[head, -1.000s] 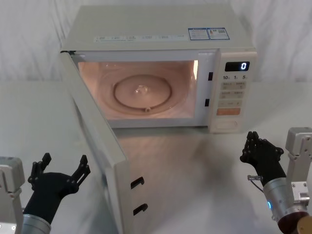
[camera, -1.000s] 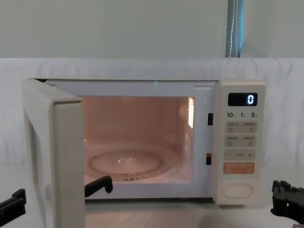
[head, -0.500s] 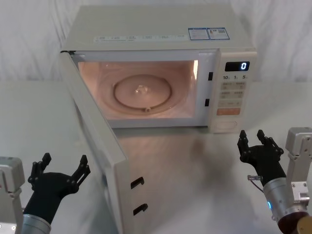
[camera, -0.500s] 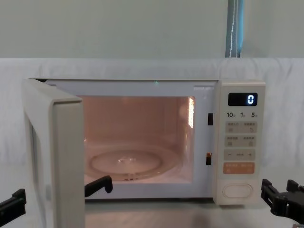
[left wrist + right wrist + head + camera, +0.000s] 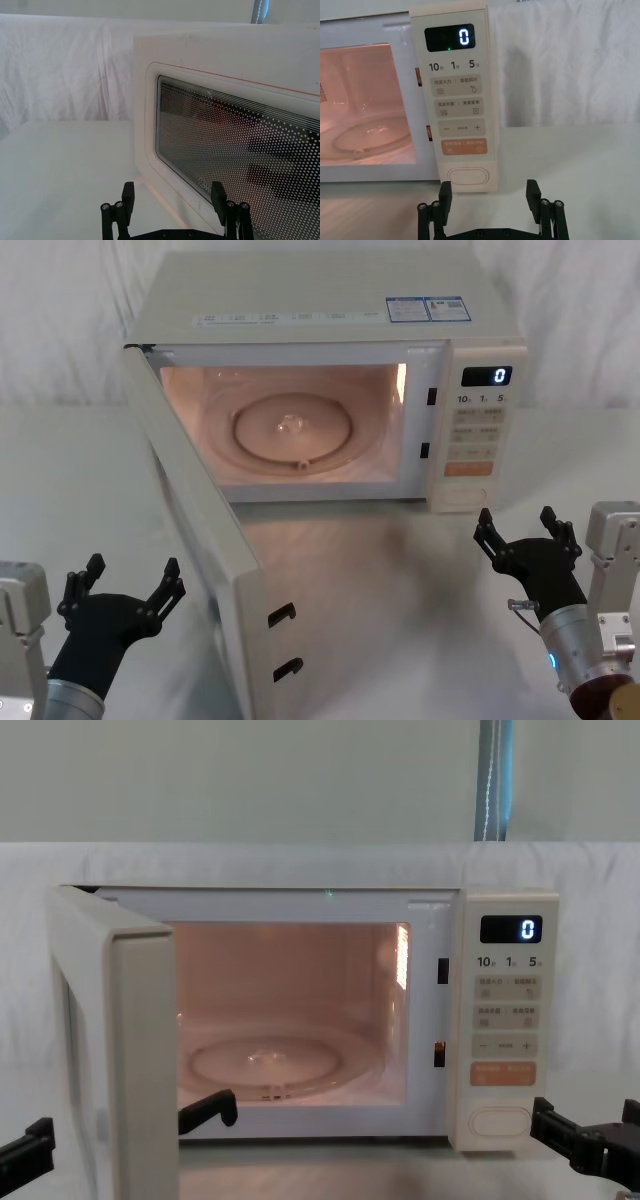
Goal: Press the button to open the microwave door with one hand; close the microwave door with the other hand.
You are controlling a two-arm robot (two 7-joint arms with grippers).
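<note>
The cream microwave point(image 5: 330, 300) stands at the back of the table with its cavity lit. The microwave door point(image 5: 200, 530) hangs wide open, swung out toward me on the left. My left gripper point(image 5: 133, 568) is open, low and left of the door, facing its dark window point(image 5: 240, 165) from the outside without touching it. The blank pill-shaped button point(image 5: 467, 176) sits at the bottom of the control panel, below the orange key. My right gripper point(image 5: 515, 518) is open, just in front of and slightly right of the button point(image 5: 465, 497), apart from it.
A glass turntable point(image 5: 292, 427) lies inside the cavity. The display point(image 5: 449, 37) reads "0". White cloth covers the table point(image 5: 400, 580) and the wall behind. The open door splits the near table between the two arms.
My right gripper's fingers have spread from shut to open, but its arm has stayed in place. The left gripper and the door have not moved.
</note>
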